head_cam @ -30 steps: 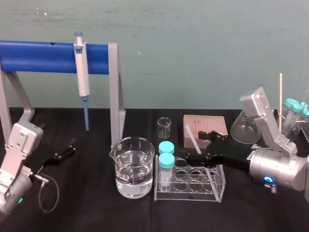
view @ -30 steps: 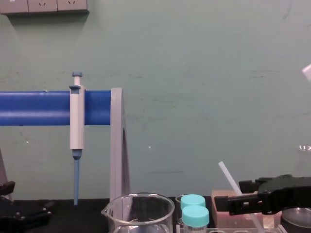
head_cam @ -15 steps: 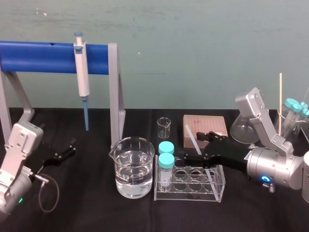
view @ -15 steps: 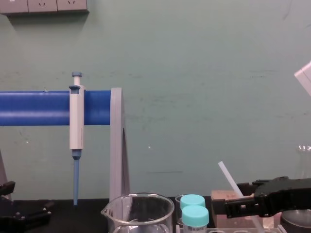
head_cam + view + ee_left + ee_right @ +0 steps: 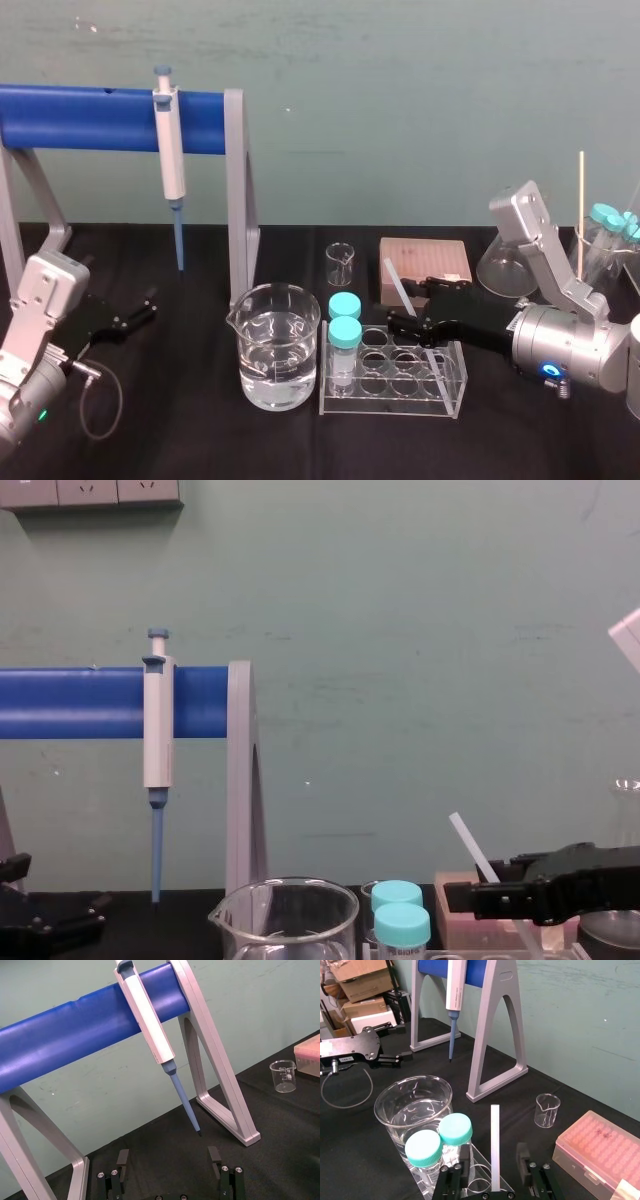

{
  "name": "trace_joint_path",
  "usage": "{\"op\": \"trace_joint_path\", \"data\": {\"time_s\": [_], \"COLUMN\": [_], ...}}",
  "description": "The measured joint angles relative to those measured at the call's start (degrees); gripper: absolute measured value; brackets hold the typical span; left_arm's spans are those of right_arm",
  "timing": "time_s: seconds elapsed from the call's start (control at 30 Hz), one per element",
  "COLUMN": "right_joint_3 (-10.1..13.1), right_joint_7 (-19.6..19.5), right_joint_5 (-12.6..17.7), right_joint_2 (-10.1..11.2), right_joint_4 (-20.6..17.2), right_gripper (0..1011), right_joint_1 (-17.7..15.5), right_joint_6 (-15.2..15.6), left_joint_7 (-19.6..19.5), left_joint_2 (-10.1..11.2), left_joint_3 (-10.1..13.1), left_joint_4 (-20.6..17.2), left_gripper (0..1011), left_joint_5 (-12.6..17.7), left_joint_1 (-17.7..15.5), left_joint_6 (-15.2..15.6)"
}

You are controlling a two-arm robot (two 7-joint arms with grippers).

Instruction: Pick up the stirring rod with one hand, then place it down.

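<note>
Right gripper (image 5: 408, 302) level, spread astride tilted stirring rod (image 5: 394, 276); left gripper (image 5: 146, 306) parked

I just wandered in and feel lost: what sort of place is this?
Probably a laboratory bench. A pipette hangs on a blue stand, a beaker holds clear liquid, and capped tubes stand in a rack. The right tool hovers at that rack; the left tool lies idle at the table's left.
</note>
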Motion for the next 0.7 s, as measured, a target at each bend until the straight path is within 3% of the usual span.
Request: {"op": "trace_joint_path", "data": {"time_s": [0.47,0.7], "right_joint_3": [0.06,0.24], "right_joint_7": [0.00,0.00], "right_joint_5": [0.08,0.13], "right_joint_2": [0.04,-0.03], "right_joint_4": [-0.07,-0.07], "right_gripper": [166,67], "right_joint_1": [-0.07,-0.21], "right_joint_6": [-0.05,-0.32], "left_joint_7": [0.00,0.00], "left_joint_2": [0.00,0.00], "left_joint_3": [0.00,0.00], "left_joint_4": [0.00,0.00], "left_gripper": [1000,1000], "left_joint_5": [0.00,0.00], "left_joint_1": [0.00,0.00], "left_joint_6": [0.00,0.00]}}
